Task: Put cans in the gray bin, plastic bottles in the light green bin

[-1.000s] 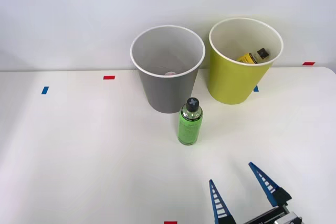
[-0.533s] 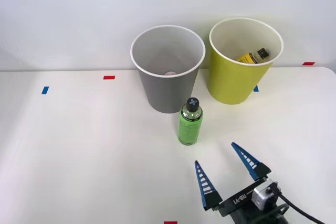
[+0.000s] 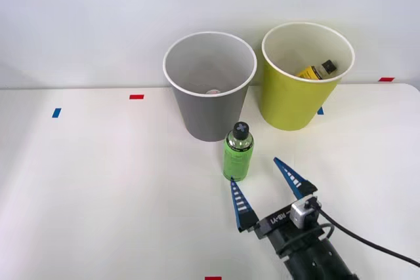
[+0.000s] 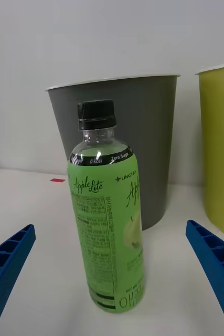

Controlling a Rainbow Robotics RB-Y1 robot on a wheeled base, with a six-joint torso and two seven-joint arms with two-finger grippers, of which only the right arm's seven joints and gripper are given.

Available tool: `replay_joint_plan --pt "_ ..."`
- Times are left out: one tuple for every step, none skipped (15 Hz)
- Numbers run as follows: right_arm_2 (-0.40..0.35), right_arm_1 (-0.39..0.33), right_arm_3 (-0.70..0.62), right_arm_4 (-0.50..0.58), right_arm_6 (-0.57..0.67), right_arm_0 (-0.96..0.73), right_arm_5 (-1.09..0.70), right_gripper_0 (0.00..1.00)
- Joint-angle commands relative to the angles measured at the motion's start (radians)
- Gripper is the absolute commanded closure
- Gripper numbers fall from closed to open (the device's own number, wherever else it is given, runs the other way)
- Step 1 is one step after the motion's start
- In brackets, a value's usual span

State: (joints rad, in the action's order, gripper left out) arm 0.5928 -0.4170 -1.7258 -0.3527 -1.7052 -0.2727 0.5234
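— So, what are the blue ribbed fingers [image 3: 240, 205] doing?

— They are standing released, spread wide and gripping nothing. The right gripper [image 3: 261, 187] is hovering low over the white table [image 3: 98, 181], jaws pointing forward.

— And what is sitting nearest to them?

— The green-labelled plastic bottle [image 3: 237, 153] is standing upright just ahead of the fingertips, lined up with the gap between them but not yet inside it. Seen from the wrist, its black cap [image 4: 96, 114] and the "Apple Lite" label [image 4: 107, 231] are showing between the two fingers, apart from both.

— Beyond that?

— The gray bin [image 3: 209, 86] is standing right behind the bottle, close to it. The light green bin [image 3: 303, 77] is sitting farther out, off toward the right finger's side, near the gray one.

— Anything in them?

— The yellow-labelled bottle [image 3: 315, 70] is lying tilted inside the light green bin, leaning against its wall. Something small and pale is lying at the bottom of the gray bin; what it is I cannot tell.
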Motion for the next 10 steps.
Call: replay_joint_plan --pt "-0.018 0.043 0.031 -0.003 -0.005 0.066 -0.052 0.00" --pt "-0.034 0.060 0.031 0.000 -0.010 0.083 -0.095 0.00" --pt "-0.044 0.070 0.031 0.000 -0.013 0.093 -0.115 0.00" --pt "-0.048 0.081 0.031 -0.003 -0.014 0.106 -0.128 0.00" --pt "-0.054 0.090 0.031 -0.003 -0.016 0.118 -0.146 0.00" --pt "-0.054 0.096 0.031 -0.003 -0.017 0.124 -0.161 0.00" --pt "-0.054 0.101 0.031 -0.003 -0.019 0.129 -0.166 0.00" --pt "-0.054 0.106 0.031 -0.003 -0.019 0.130 -0.168 0.00" --pt "-0.056 0.106 0.032 -0.003 -0.019 0.133 -0.174 0.00" --pt "-0.056 0.109 0.031 -0.005 -0.021 0.139 -0.197 0.00"
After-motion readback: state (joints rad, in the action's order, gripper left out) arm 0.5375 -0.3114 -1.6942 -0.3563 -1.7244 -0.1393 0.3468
